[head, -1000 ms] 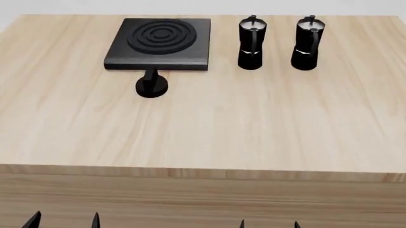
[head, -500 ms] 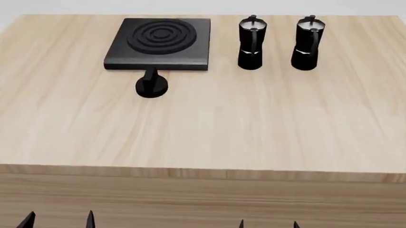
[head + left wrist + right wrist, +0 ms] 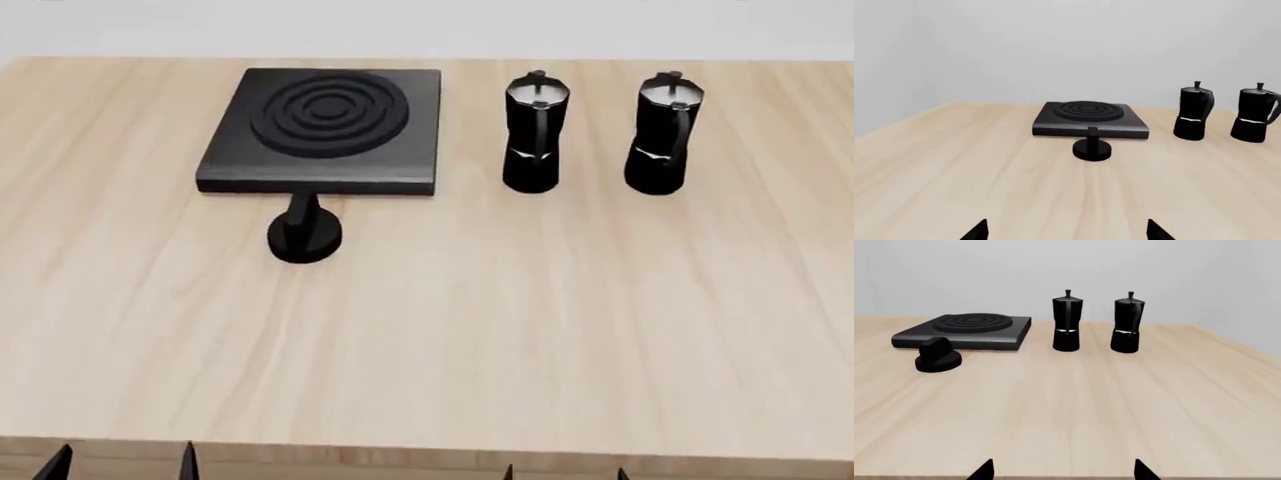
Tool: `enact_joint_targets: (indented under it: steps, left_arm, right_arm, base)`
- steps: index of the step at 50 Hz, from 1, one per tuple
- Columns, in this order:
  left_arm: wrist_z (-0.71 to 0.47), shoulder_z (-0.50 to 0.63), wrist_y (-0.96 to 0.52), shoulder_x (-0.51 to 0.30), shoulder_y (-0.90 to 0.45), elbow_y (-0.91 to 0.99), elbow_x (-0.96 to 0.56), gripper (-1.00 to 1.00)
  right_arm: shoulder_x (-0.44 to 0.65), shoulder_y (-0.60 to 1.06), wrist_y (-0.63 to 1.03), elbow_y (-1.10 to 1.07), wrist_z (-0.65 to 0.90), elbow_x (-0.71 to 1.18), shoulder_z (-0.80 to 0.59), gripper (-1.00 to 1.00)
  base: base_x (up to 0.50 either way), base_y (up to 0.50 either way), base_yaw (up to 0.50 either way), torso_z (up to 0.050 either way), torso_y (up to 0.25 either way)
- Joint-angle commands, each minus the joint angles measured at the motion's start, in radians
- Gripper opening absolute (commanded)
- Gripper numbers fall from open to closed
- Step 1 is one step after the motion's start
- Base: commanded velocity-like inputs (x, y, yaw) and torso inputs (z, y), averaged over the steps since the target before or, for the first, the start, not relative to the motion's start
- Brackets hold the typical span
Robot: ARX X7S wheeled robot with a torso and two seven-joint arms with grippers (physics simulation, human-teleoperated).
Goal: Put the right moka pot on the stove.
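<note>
Glossy black faceted right moka pot stood upright at tabletop far right, beyond right gripper, the nearer arm | black square stove far left | both jaws parted, empty.

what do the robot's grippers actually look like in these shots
Only fingertips show. The left gripper and right gripper each end in two thin, pointed black fingers, plain and matte, with no markings. The wrist views show the same dark wedge tips. No arms, cables or housings are in frame.
</note>
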Motion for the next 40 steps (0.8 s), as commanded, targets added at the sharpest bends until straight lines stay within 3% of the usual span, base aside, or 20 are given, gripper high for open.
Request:
enact_joint_targets:
  steps: [1,21,40]
  left_arm:
    - [-0.011,0.01,0.003,-0.007,-0.001,-0.001,-0.005,1.0]
    - [-0.027,0.022,0.005,-0.019,-0.006,-0.007,-0.021,1.0]
    - [-0.04,0.036,0.009,-0.03,-0.005,-0.005,-0.03,1.0]
  right_arm:
    - [0.007,0.004,-0.006,0.011,0.011,0.006,-0.009,1.0]
    - [0.019,0.0,-0.004,-0.003,0.033,0.014,-0.021,1.0]
    - [0.028,0.008,-0.006,0.012,0.049,0.011,-0.04,1.0]
  base:
    - [0.37,0.0,0.0,0.0,0.0]
    - [0.33,0.0,0.0,0.0,0.0]
    - [0.19,0.03,0.0,0.0,0.0]
